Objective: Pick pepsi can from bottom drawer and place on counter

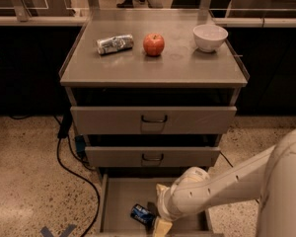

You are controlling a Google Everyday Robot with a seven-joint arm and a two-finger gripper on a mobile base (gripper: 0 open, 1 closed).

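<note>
The pepsi can [141,214], dark blue, lies on its side on the grey floor of the open bottom drawer [119,201]. My gripper [157,220] hangs down inside the drawer at the end of the white arm [212,189], right against the can's right end. It is open and does not hold the can. The counter [153,63] is the grey-beige cabinet top above the three drawers.
On the counter lie a silver-white can [115,44] on its side, a red apple [153,44] and a white bowl [209,37]. The two upper drawers [154,120] are closed. A black cable [71,169] runs over the speckled floor at the left.
</note>
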